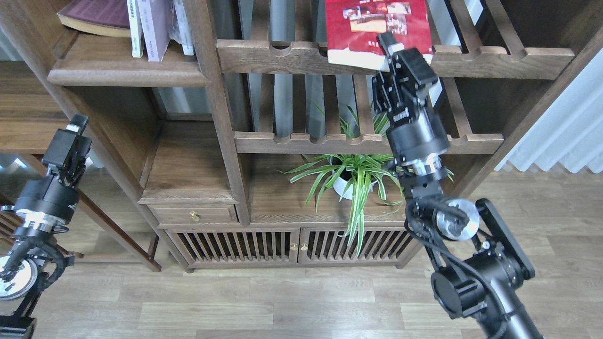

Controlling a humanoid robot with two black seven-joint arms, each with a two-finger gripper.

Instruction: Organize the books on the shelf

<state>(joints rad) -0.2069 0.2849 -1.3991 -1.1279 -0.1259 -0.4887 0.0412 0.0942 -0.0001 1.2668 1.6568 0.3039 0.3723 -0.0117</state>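
Head view, right end effector (393, 47) clamped on dark red book's (365, 28) lower edge, left end effector (75, 129) aperture unclear

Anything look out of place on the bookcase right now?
Yes. The red book is being lifted off the slatted rack, its corner overhanging the front rail, with the right gripper at that edge. The other books stand on the solid shelf.

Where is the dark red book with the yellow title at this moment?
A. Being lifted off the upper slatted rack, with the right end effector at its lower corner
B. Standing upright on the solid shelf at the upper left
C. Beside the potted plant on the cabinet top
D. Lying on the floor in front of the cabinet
A: the dark red book is being lifted off the upper slatted rack, and the right end effector is at its lower right corner.
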